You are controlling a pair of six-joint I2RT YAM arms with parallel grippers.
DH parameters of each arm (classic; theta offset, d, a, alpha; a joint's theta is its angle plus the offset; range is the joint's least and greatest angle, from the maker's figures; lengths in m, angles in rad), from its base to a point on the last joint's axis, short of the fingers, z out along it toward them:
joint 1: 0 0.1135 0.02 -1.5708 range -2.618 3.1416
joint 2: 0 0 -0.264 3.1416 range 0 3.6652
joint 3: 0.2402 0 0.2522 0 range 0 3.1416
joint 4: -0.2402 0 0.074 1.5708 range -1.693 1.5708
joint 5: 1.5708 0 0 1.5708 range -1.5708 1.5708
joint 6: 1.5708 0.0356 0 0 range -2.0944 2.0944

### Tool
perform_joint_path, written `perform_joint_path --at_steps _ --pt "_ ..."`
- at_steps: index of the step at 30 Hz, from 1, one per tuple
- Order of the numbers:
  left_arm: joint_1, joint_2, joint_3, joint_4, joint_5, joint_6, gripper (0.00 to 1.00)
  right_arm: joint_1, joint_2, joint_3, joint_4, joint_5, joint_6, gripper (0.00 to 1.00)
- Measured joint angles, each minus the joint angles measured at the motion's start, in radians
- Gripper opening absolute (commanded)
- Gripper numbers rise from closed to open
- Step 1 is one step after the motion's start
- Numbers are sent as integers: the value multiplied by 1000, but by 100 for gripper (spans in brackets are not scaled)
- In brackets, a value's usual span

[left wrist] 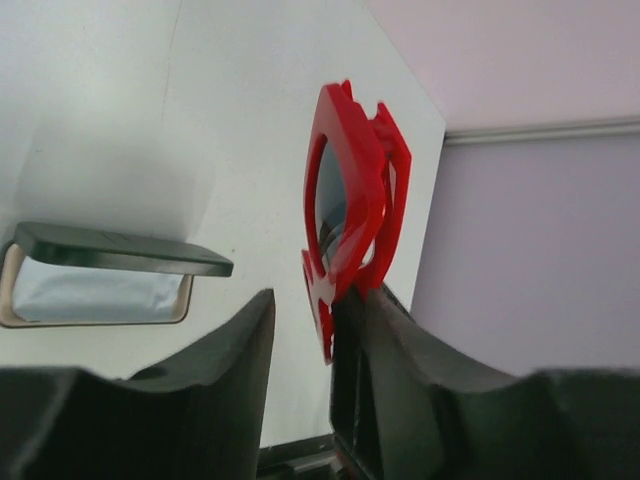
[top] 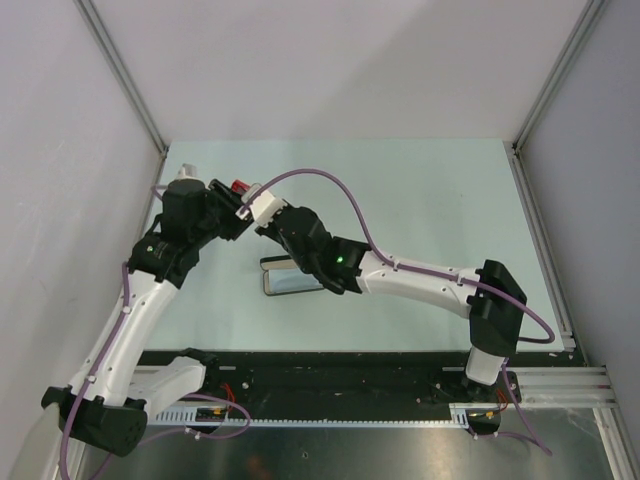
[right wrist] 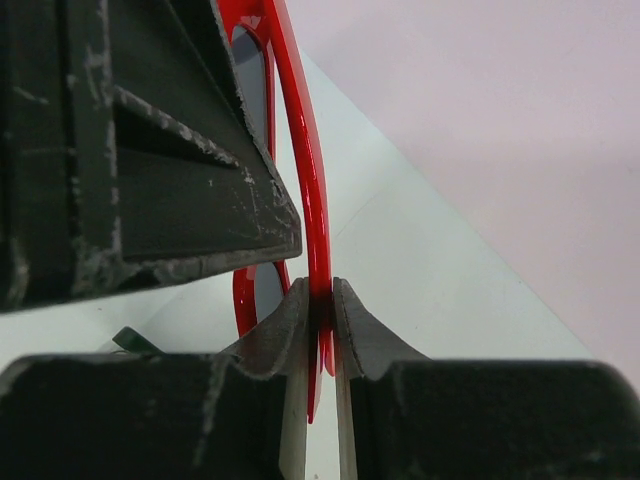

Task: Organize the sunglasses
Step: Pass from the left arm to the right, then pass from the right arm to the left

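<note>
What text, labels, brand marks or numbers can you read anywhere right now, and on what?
There is no readable text in any view.
On the sunglasses: bare red frame, no brand showing.
On the open case: no label visible on lid or rim.
On the right arm: only a green light, no lettering.

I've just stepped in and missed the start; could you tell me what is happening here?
Both arms meet over the far left of the table with the red sunglasses between them. The right gripper is pinched shut on the frame. The left gripper has its jaws apart around it, so this looks like a handover. A black case lies open nearby.
</note>
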Motion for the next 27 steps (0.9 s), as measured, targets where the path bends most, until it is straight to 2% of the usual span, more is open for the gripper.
perform_joint_path --at_steps 4,11,14,17,20,21,23,26,27 --pt "0 0 8 -2 3 12 68 -4 0 0 0 2 7 0" --pt "13 -54 16 -2 -3 65 75 -36 -5 -1 -33 -45 71 0" --pt "40 -111 16 -3 -21 109 80 -86 -34 -17 -77 -140 124 0" --pt "77 -172 19 -6 -68 158 83 -178 -93 -35 -151 -306 185 0" --pt "93 -187 66 -16 -91 235 78 -278 -154 -35 -213 -494 229 0" --pt "93 -178 99 -20 -78 276 74 -309 -174 -35 -232 -556 241 0" --pt "95 -136 183 -14 3 383 73 -349 -203 -29 -280 -661 261 0" --pt "96 -69 288 12 208 538 73 -374 -211 19 -383 -843 282 0" --pt "94 -45 316 19 314 600 73 -376 -211 27 -408 -900 288 0"
